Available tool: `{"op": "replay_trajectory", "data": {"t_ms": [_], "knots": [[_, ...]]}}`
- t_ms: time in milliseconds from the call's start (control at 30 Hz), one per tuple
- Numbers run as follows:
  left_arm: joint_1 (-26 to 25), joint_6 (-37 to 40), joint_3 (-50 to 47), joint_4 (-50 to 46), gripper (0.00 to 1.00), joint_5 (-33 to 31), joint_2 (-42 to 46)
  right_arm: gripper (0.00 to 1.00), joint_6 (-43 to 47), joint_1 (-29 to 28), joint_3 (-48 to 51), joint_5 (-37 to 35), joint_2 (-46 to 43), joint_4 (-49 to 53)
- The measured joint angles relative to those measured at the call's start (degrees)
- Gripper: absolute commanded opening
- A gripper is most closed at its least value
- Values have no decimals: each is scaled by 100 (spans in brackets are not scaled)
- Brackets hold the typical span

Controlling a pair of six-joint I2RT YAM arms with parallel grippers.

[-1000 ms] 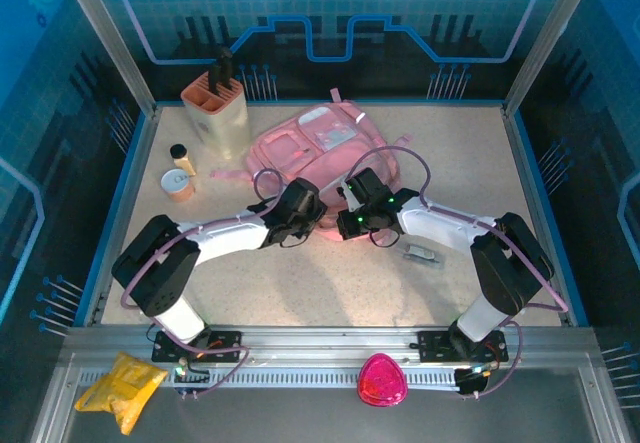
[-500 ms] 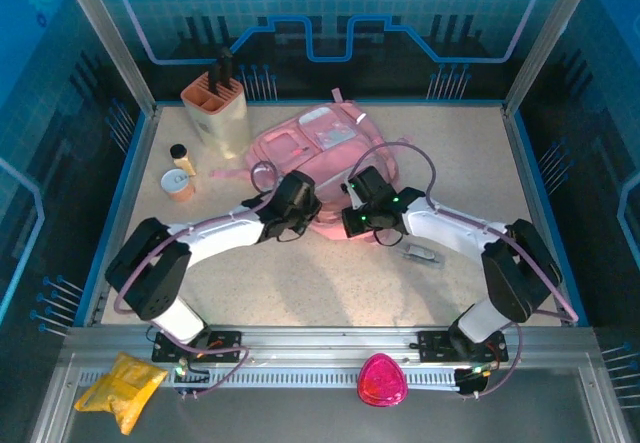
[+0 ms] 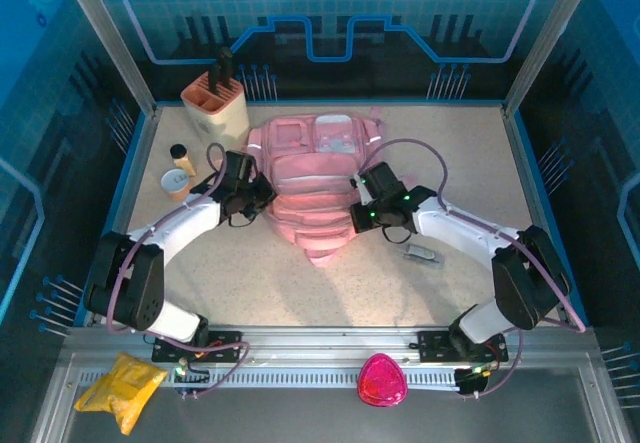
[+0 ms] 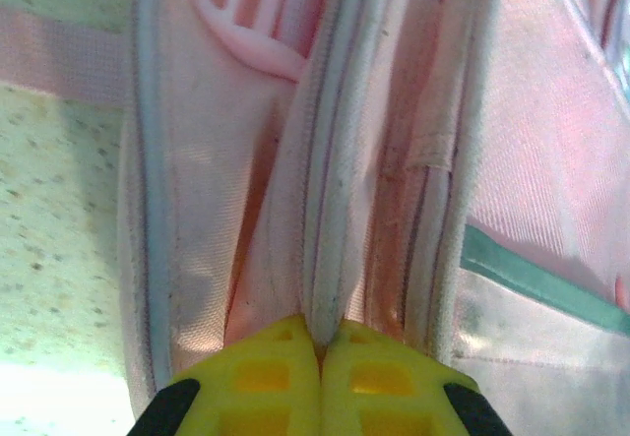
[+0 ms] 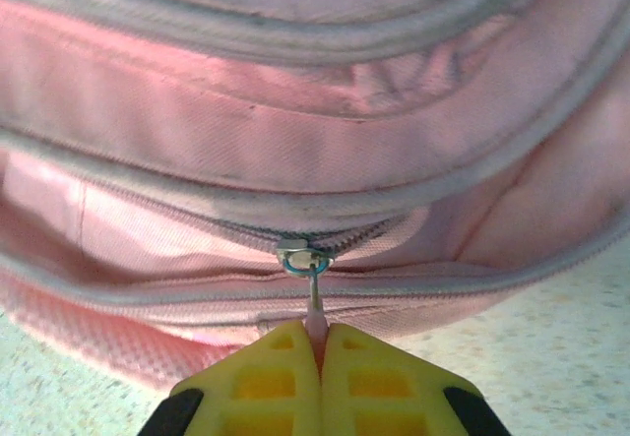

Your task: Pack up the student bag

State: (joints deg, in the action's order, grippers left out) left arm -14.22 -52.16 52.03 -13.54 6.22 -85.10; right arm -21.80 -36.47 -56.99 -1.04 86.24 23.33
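The pink student bag (image 3: 312, 175) lies flat in the middle of the table, its pale pocket panels toward the back. My left gripper (image 3: 260, 199) is at the bag's left side. In the left wrist view this gripper (image 4: 320, 345) is shut on a piped fabric edge of the bag (image 4: 330, 210). My right gripper (image 3: 357, 213) is at the bag's right side. In the right wrist view it (image 5: 319, 336) is shut on the pink zipper pull (image 5: 315, 320), which hangs from a metal slider (image 5: 303, 256) on a partly open zip of the bag (image 5: 295, 121).
A beige holder with black handles (image 3: 216, 105) stands at the back left. A small black-capped bottle (image 3: 181, 156) and an orange cup (image 3: 177, 184) sit just in front of it. A small grey object (image 3: 422, 254) lies right of the bag. A yellow pouch (image 3: 122, 387) and a pink item (image 3: 381, 380) rest on the front rail.
The bag has been pulled wider and turned square to the table. My left gripper moved left and back with the bag's edge. My right gripper shifted slightly right.
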Motion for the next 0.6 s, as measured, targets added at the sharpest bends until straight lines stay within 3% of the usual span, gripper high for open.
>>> {"op": "replay_trajectory", "data": {"t_ms": [67, 133, 300, 467, 600], "knots": [[144, 201, 129, -195, 1, 15, -96, 0, -57, -278, 0, 4, 2, -20], [243, 385, 249, -369, 16, -2, -164, 0, -133, -492, -2, 55, 13, -48], [328, 549, 249, -385, 37, -188, 52, 0, -273, -601, -7, 284, 164, -92], [273, 267, -144, -111, 47, -125, 850, 0, -387, -601, 68, 341, 219, -212], [-101, -223, -579, 37, 53, -214, 1432, 0, -415, -601, 105, 365, 219, -289]]}}
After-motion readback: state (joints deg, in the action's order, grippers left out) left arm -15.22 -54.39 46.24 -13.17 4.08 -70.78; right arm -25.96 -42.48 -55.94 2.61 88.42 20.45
